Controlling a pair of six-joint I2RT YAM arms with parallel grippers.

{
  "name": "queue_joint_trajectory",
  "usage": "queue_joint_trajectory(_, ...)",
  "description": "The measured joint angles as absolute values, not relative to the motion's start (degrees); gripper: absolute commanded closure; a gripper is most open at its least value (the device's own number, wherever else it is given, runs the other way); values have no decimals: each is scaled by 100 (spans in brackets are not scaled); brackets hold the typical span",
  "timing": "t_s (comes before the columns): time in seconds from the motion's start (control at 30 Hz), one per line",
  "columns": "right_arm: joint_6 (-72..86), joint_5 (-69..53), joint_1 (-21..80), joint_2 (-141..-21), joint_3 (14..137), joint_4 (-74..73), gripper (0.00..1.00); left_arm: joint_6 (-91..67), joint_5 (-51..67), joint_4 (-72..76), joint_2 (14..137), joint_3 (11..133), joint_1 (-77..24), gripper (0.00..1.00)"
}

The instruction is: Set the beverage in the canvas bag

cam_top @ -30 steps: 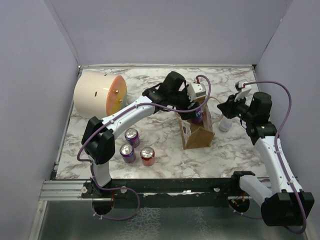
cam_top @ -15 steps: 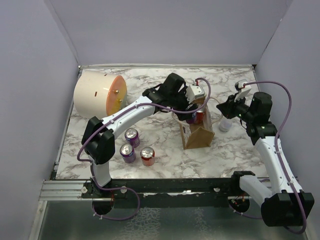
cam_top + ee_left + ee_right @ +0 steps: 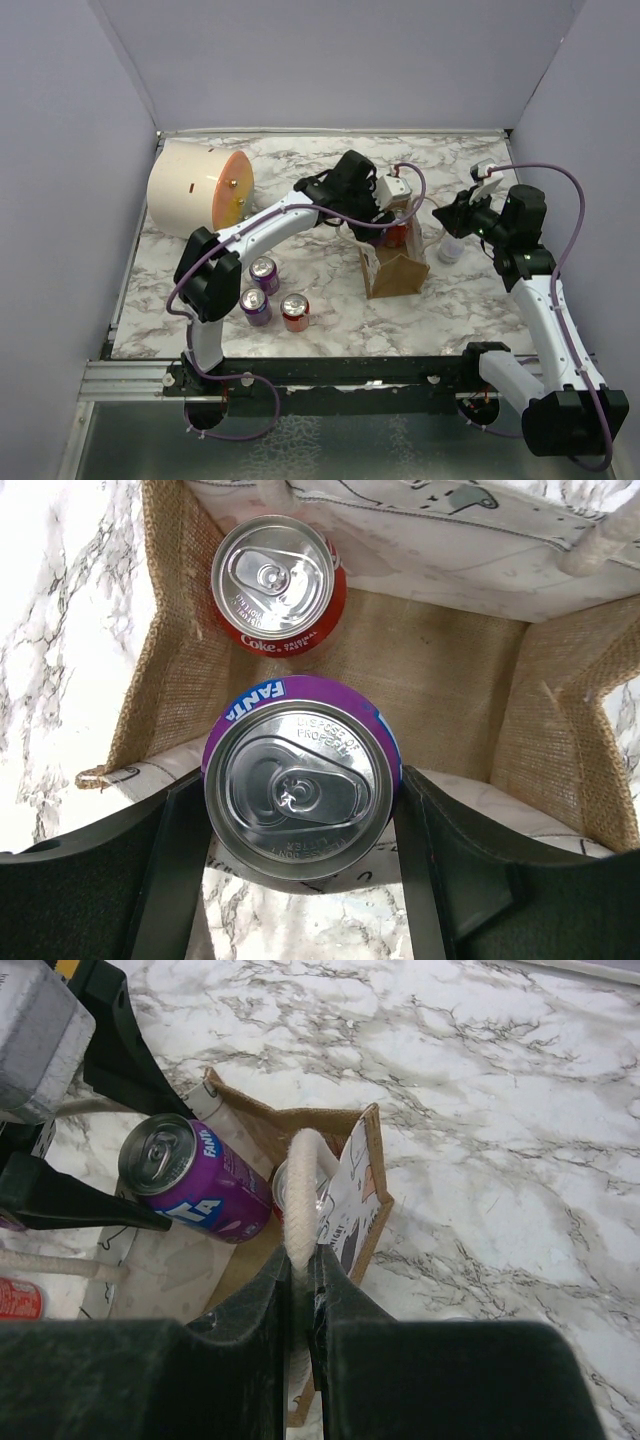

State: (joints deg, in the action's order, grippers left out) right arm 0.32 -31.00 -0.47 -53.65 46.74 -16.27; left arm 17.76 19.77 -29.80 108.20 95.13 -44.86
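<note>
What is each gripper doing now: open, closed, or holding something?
Left gripper: closed on the purple aluminium Fanta can, over the brown canvas bag.
Right gripper: closed on the bag's white rope handle.

Bright, even overhead light, soft shadows, crisp focus, mild wide-angle distortion.
</note>
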Motion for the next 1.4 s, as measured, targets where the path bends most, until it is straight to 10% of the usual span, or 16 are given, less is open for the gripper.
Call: queue_joint_trajectory(1.4,32,-3170,-49,-5221,4493,-1483,99,2032,1791,-2963,11780,9972,-4488,87)
